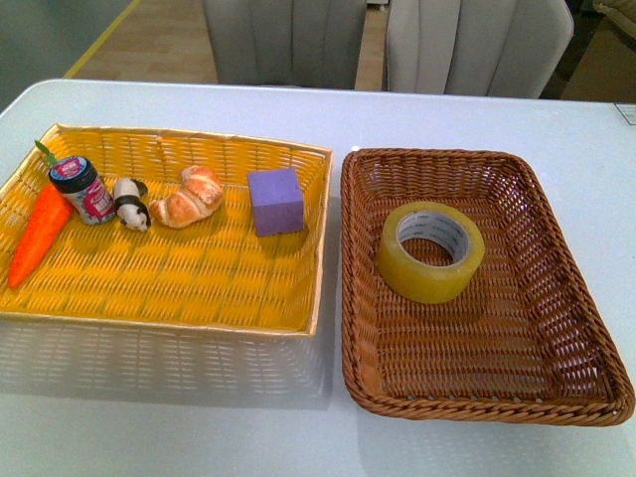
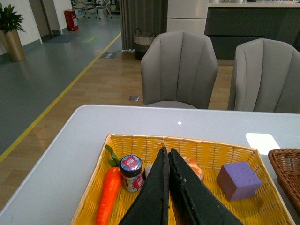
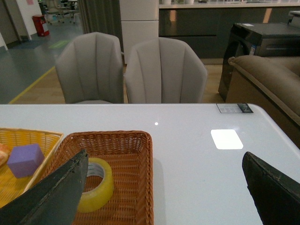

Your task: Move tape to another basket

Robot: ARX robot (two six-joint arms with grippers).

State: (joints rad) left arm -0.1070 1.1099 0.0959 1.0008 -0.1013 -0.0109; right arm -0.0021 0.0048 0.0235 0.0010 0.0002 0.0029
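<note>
My right gripper (image 3: 164, 197) hangs with its dark jaws spread wide and empty above the white table (image 1: 477, 114), while my left gripper (image 2: 167, 161) is pinched closed on nothing over the bright yellow woven rectangular basket (image 1: 99, 298) with its orange toy carrot (image 1: 40, 234) and purple foam cube (image 1: 275, 200). The wide roll of translucent yellowish packing tape (image 1: 430, 251) lies flat inside the dark brown wicker tray basket (image 1: 358, 298), so I judge we're either finished or not yet begun; if begun, next comes lowering the right gripper over the roll's rim.
</note>
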